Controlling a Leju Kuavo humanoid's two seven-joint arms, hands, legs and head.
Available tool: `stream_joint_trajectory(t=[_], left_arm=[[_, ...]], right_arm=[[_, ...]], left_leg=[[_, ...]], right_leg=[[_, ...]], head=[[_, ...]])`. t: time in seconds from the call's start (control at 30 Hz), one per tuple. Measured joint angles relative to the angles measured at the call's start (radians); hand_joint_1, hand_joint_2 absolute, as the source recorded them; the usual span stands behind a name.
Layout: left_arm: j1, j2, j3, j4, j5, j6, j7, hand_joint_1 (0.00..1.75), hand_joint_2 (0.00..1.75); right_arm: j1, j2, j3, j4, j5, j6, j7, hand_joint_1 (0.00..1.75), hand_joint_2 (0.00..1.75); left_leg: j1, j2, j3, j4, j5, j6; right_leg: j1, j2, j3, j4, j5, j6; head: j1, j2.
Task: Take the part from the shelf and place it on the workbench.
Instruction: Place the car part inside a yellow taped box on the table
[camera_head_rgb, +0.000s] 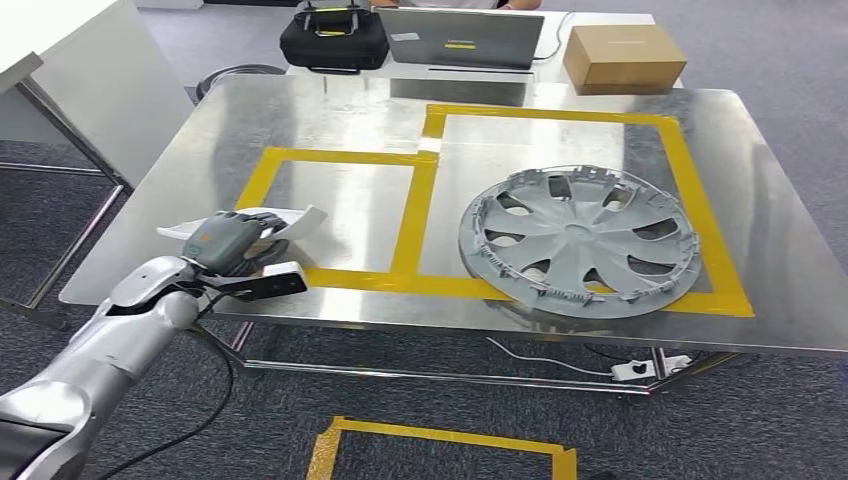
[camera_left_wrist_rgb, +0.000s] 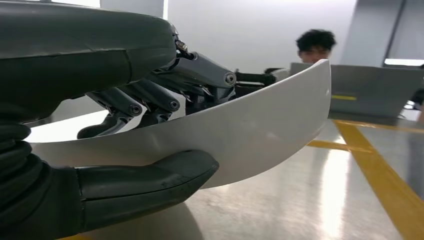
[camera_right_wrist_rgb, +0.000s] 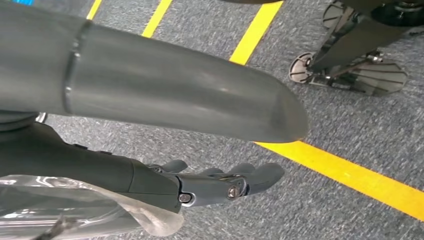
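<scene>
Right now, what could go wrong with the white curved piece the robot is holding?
The left hand holds the white curved part over the workbench, so released here it would drop onto the bench top. The grip looks like a thumb-and-fingers pinch on a thin shell, which could slip or tilt.

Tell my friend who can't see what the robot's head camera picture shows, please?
The robot's left hand holds a curved white part over the near left corner of a shiny metal workbench marked with yellow tape. A grey wheel cover lies flat on the right side. Behind the bench sit a laptop, a black bag and a cardboard box.
</scene>
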Motion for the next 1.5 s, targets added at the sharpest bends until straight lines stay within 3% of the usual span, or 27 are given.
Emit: stream_joint_trajectory(t=[0.1, 0.2, 0.23, 0.27, 0.3, 0.37, 0.4, 0.43, 0.53, 0.6, 0.67, 0.73, 0.77, 0.8, 0.9, 0.97, 1.03, 1.1, 1.13, 1.2, 1.27, 1.3, 1.33, 1.4, 1.43, 1.5], left_arm=[[-0.029, -0.020, -0.073, -0.007, 0.008, -0.049, 0.011, 1.75, 1.75], [-0.057, -0.035, -0.136, -0.009, 0.018, -0.083, 0.018, 1.75, 1.75], [-0.061, -0.039, -0.155, -0.009, 0.021, -0.091, 0.019, 1.75, 1.75], [-0.062, -0.042, -0.171, -0.009, 0.025, -0.096, 0.019, 1.75, 1.75], [-0.064, -0.046, -0.184, -0.009, 0.029, -0.100, 0.019, 1.75, 1.75], [-0.070, -0.050, -0.206, -0.010, 0.041, -0.103, 0.019, 1.75, 1.75], [-0.074, -0.050, -0.214, -0.010, 0.047, -0.103, 0.020, 1.75, 1.75], [-0.078, -0.050, -0.223, -0.010, 0.053, -0.103, 0.020, 1.75, 1.75], [-0.080, -0.049, -0.242, -0.010, 0.061, -0.096, 0.021, 1.75, 1.75], [-0.081, -0.048, -0.249, -0.010, 0.063, -0.086, 0.021, 0.87, 1.75], [-0.079, -0.047, -0.256, -0.010, 0.068, -0.073, 0.019, 0.00, 1.75], [-0.070, -0.045, -0.263, -0.010, 0.075, -0.058, 0.019, 0.00, 1.75], [-0.064, -0.045, -0.266, -0.010, 0.081, -0.049, 0.020, 0.00, 1.75], [-0.058, -0.044, -0.268, -0.010, 0.088, -0.040, 0.020, 0.00, 1.31], [-0.047, -0.044, -0.270, -0.021, 0.110, -0.017, 0.020, 0.00, 0.00], [-0.041, -0.047, -0.267, -0.031, 0.135, -0.003, 0.020, 0.00, 0.00], [-0.022, -0.055, -0.254, -0.049, 0.187, 0.016, 0.017, 0.00, 0.00], [0.005, -0.072, -0.228, -0.082, 0.255, 0.037, 0.006, 0.00, 0.00], [0.020, -0.085, -0.212, -0.105, 0.294, 0.044, -0.002, 0.00, 0.00], [0.055, -0.120, -0.181, -0.167, 0.376, 0.049, -0.017, 0.00, 0.00], [0.098, -0.153, -0.152, -0.242, 0.460, 0.042, -0.028, 0.00, 0.00], [0.117, -0.168, -0.139, -0.279, 0.495, 0.038, -0.031, 0.00, 0.00], [0.133, -0.181, -0.128, -0.312, 0.520, 0.035, -0.033, 0.00, 0.00], [0.149, -0.201, -0.110, -0.369, 0.542, 0.032, -0.033, 0.00, 0.00], [0.154, -0.208, -0.103, -0.390, 0.545, 0.030, -0.033, 0.00, 0.00], [0.163, -0.217, -0.092, -0.423, 0.546, 0.029, -0.033, 0.00, 0.00]], right_arm=[[0.001, -0.003, 0.000, 0.000, 0.001, 0.002, 0.000, 0.00, 0.00], [0.002, -0.005, 0.000, 0.000, 0.001, 0.005, 0.002, 0.00, 0.00], [0.003, -0.006, 0.000, 0.000, 0.001, 0.005, 0.003, 0.00, 0.00], [0.003, -0.006, 0.000, 0.000, 0.001, 0.005, 0.004, 0.00, 0.00], [0.004, -0.007, 0.000, 0.000, 0.001, 0.005, 0.004, 0.00, 0.00], [0.004, -0.008, 0.000, 0.000, 0.000, 0.005, 0.004, 0.00, 0.00], [0.004, -0.008, 0.000, 0.000, -0.001, 0.005, 0.004, 0.00, 0.00], [0.003, -0.009, 0.000, 0.000, -0.002, 0.005, 0.003, 0.00, 0.00], [0.006, -0.009, 0.000, 0.000, -0.003, 0.005, 0.003, 0.00, 0.00], [0.007, -0.009, 0.000, 0.000, -0.003, 0.005, 0.003, 0.00, 0.00], [0.006, -0.009, 0.000, 0.000, -0.004, 0.005, 0.003, 0.00, 0.00], [0.007, -0.009, 0.000, 0.000, -0.005, 0.004, 0.004, 0.00, 0.00], [0.008, -0.009, 0.000, 0.000, -0.006, 0.003, 0.005, 0.00, 0.00], [0.008, -0.009, 0.000, 0.000, -0.006, 0.003, 0.005, 0.00, 0.00], [0.008, -0.008, 0.000, 0.000, -0.007, 0.002, 0.006, 0.00, 0.00], [0.008, -0.007, 0.000, 0.000, -0.008, 0.001, 0.006, 0.00, 0.00], [0.008, -0.006, 0.000, 0.000, -0.011, -0.002, 0.008, 0.00, 0.00], [0.009, -0.006, -0.001, 0.000, -0.015, -0.008, 0.009, 0.00, 0.00], [0.009, -0.006, -0.001, 0.000, -0.017, -0.011, 0.009, 0.00, 0.00], [0.009, -0.006, -0.002, 0.000, -0.021, -0.015, 0.009, 0.00, 0.00], [0.010, -0.006, -0.003, 0.000, -0.023, -0.017, 0.010, 0.00, 0.00], [0.011, -0.006, -0.004, 0.000, -0.024, -0.018, 0.010, 0.00, 0.00], [0.013, -0.006, -0.006, 0.000, -0.024, -0.020, 0.011, 0.00, 0.00], [0.013, -0.005, -0.008, 0.000, -0.025, -0.021, 0.013, 0.00, 0.00], [0.011, -0.005, -0.008, 0.000, -0.025, -0.021, 0.014, 0.00, 0.00], [0.010, -0.004, -0.009, 0.000, -0.025, -0.021, 0.014, 0.00, 0.00]], left_leg=[[0.005, 0.002, 0.003, -0.007, 0.005, 0.018], [0.004, 0.003, 0.004, -0.008, 0.006, 0.028], [0.003, 0.003, 0.004, -0.008, 0.006, 0.029], [0.002, 0.002, 0.004, -0.008, 0.005, 0.029], [0.002, 0.002, 0.005, -0.008, 0.005, 0.029], [0.001, 0.002, 0.006, -0.006, 0.003, 0.026], [-0.001, 0.002, 0.005, -0.004, 0.002, 0.022], [-0.003, 0.002, 0.004, -0.003, 0.002, 0.018], [-0.005, 0.002, 0.003, -0.004, 0.003, 0.004], [-0.003, 0.002, -0.006, 0.019, -0.017, -0.006], [-0.001, 0.003, -0.052, 0.127, -0.076, -0.015], [0.001, 0.003, -0.112, 0.258, -0.127, -0.019], [0.001, 0.003, -0.123, 0.282, -0.126, -0.018], [0.000, 0.003, -0.116, 0.267, -0.107, -0.015], [-0.005, 0.003, -0.026, 0.073, -0.013, 0.007], [-0.011, 0.003, 0.008, -0.001, 0.002, 0.018], [-0.013, 0.002, 0.012, -0.012, 0.001, 0.022], [-0.008, 0.002, 0.019, -0.024, 0.007, 0.029], [-0.005, 0.002, 0.022, -0.029, 0.011, 0.033], [-0.003, 0.002, 0.022, -0.031, 0.012, 0.037], [-0.004, 0.002, 0.023, -0.030, 0.010, 0.038], [-0.003, 0.002, 0.023, -0.029, 0.009, 0.037], [-0.003, 0.002, 0.024, -0.028, 0.008, 0.036], [-0.003, 0.001, 0.023, -0.023, 0.003, 0.028], [-0.005, 0.000, 0.021, -0.019, 0.000, 0.023], [-0.009, -0.001, 0.019, -0.015, -0.001, 0.015]], right_leg=[[-0.002, 0.000, -0.023, 0.036, -0.027, 0.015], [-0.002, 0.000, -0.112, 0.218, -0.108, 0.023], [-0.002, 0.000, -0.138, 0.266, -0.119, 0.024], [-0.002, 0.000, -0.146, 0.273, -0.109, 0.024], [-0.002, 0.000, -0.136, 0.246, -0.082, 0.024], [-0.002, -0.001, -0.075, 0.113, -0.015, 0.021], [-0.002, -0.001, -0.046, 0.056, 0.003, 0.018], [-0.002, -0.001, -0.026, 0.018, 0.012, 0.014], [-0.001, -0.001, -0.015, 0.003, 0.013, -0.001], [-0.004, -0.002, -0.013, 0.000, 0.015, -0.012], [-0.006, -0.002, -0.011, -0.001, 0.014, -0.021], [-0.005, -0.002, -0.011, -0.001, 0.013, -0.023], [-0.005, -0.001, -0.010, -0.001, 0.013, -0.024], [-0.004, 0.000, -0.009, -0.001, 0.013, -0.024], [0.001, 0.001, -0.006, 0.000, 0.012, -0.021], [0.002, 0.000, -0.009, 0.000, 0.011, -0.013], [0.000, -0.001, -0.010, -0.003, 0.012, -0.002], [-0.001, -0.002, -0.020, 0.015, -0.005, 0.009], [-0.001, -0.002, -0.037, 0.051, -0.027, 0.013], [-0.003, -0.002, -0.096, 0.175, -0.089, 0.021], [-0.005, -0.002, -0.144, 0.269, -0.114, 0.027], [-0.005, -0.003, -0.143, 0.263, -0.099, 0.029], [-0.006, -0.003, -0.122, 0.217, -0.067, 0.030], [-0.008, -0.003, -0.049, 0.076, -0.007, 0.030], [-0.009, -0.002, -0.021, 0.026, 0.007, 0.026], [-0.007, 0.001, -0.002, -0.003, 0.005, 0.015]], head=[[0.002, 0.000], [0.005, 0.000], [0.005, 0.000], [0.005, 0.000], [0.005, 0.000], [0.005, 0.000], [0.005, 0.000], [0.004, 0.000], [0.004, 0.000], [0.002, 0.000], [0.000, 0.000], [0.000, 0.000], [0.000, 0.000], [0.000, 0.000], [0.000, 0.000], [0.001, 0.000], [0.000, 0.000], [0.002, 0.000], [0.004, 0.000], [0.007, 0.000], [0.008, 0.000], [0.008, 0.000], [0.008, 0.000], [0.009, 0.000], [0.009, 0.000], [0.009, 0.000]])
